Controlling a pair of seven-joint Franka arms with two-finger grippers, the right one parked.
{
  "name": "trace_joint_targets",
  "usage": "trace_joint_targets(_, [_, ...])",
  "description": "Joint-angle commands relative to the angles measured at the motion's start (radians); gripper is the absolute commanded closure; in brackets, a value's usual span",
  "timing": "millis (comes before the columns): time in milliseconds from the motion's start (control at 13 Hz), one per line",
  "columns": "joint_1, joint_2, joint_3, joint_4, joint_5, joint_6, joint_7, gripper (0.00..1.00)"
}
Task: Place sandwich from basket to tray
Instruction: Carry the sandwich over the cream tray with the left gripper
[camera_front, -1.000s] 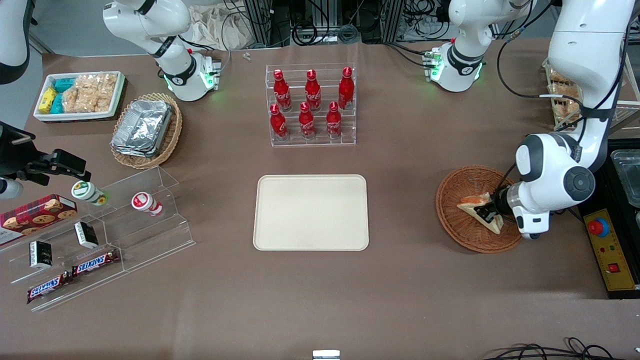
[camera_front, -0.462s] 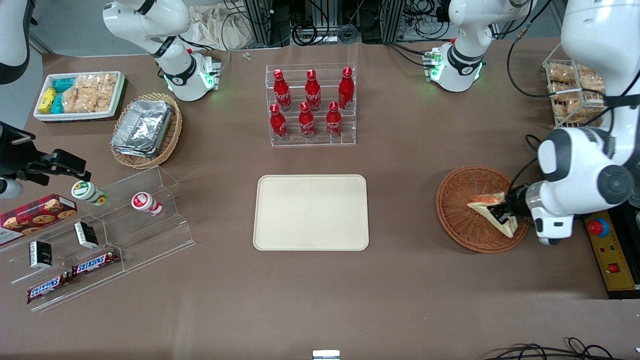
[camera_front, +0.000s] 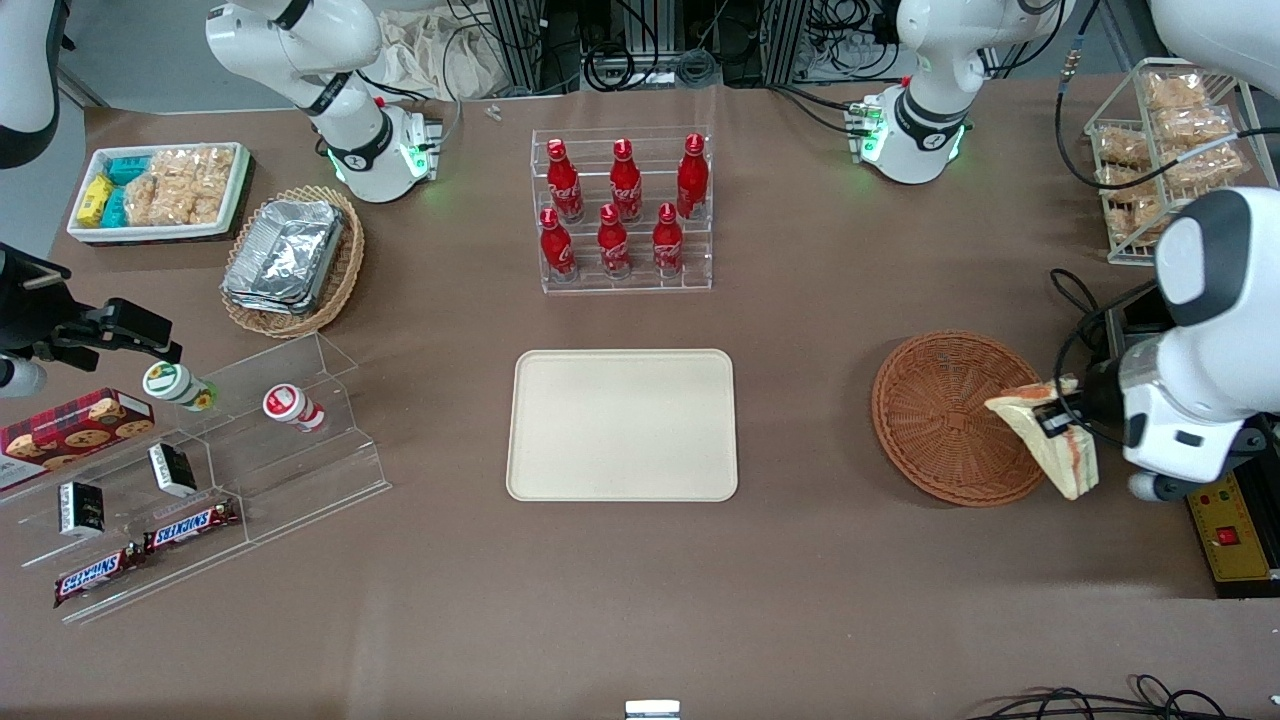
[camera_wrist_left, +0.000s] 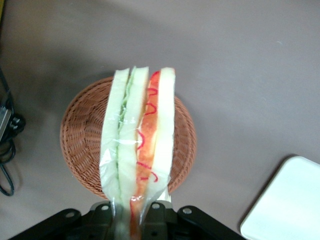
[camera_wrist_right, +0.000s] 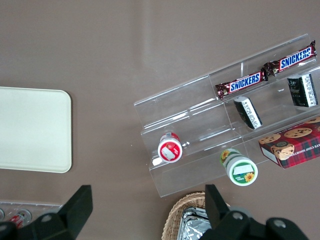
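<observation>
My left gripper (camera_front: 1055, 422) is shut on the wrapped sandwich (camera_front: 1045, 438), a pale triangular wedge with orange-red and green layers (camera_wrist_left: 139, 150). It hangs in the air above the rim of the round reddish-brown basket (camera_front: 940, 415), at the edge toward the working arm's end of the table. The basket (camera_wrist_left: 85, 135) lies below the sandwich with nothing in it. The cream tray (camera_front: 622, 424) lies flat in the middle of the table with nothing on it; its corner (camera_wrist_left: 285, 200) shows in the left wrist view.
A clear rack of red bottles (camera_front: 622, 210) stands farther from the front camera than the tray. A wire rack of snack packs (camera_front: 1165, 140) and a yellow control box (camera_front: 1228, 530) sit at the working arm's end. A clear stepped shelf (camera_front: 220, 470) with snacks sits at the parked arm's end.
The gripper has lifted the sandwich out of the basket and carried it up and outward over the basket's rim toward the working arm's end. The arm has risen.
</observation>
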Motion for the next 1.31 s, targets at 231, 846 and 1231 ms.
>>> trace_joint_targets(231, [-0.281,0.142,0.004,0.145,0.032,-0.022,-0.02,1.0])
trace_joint_targets(846, [-0.507,0.453,0.004,0.245,0.023,0.187,-0.265,1.0])
trace_joint_targets(1231, [-0.533,0.513,0.002,0.233,0.014,0.23,-0.276,1.0])
